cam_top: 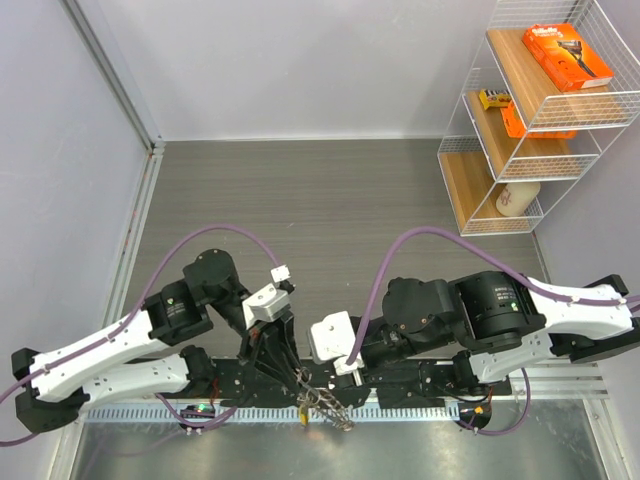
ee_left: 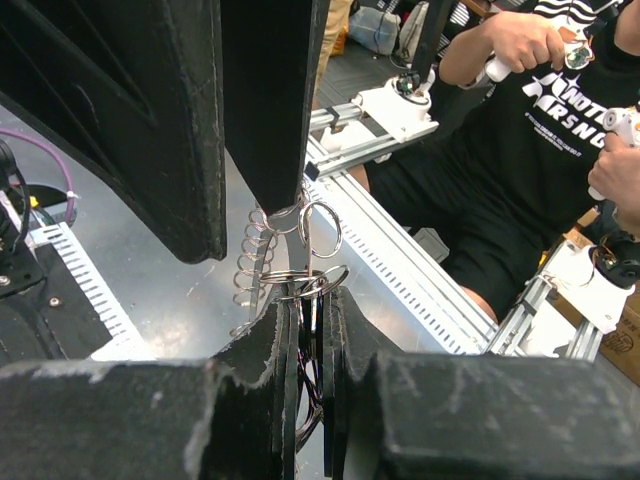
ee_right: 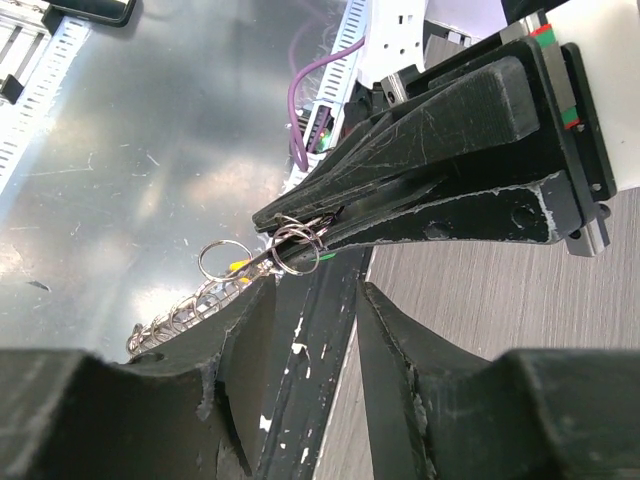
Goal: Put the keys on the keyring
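Left wrist view: left gripper [ee_left: 312, 296] was pinched nearly shut on the keyring [ee_left: 300, 279], loops bunched right at its fingertips. Right gripper [ee_right: 314, 290] stood partway open, gripping nothing, keyring just beyond its tips.

Silver keyring [ee_left: 300, 281], rings dangling, in left gripper [ee_left: 312, 302]

The top camera looks steeply down from high at the near side over the whole surface [cam_top: 330, 200], while both wrist cameras peer from close range, facing each other, at the keyring [ee_left: 300, 278] all three views share.
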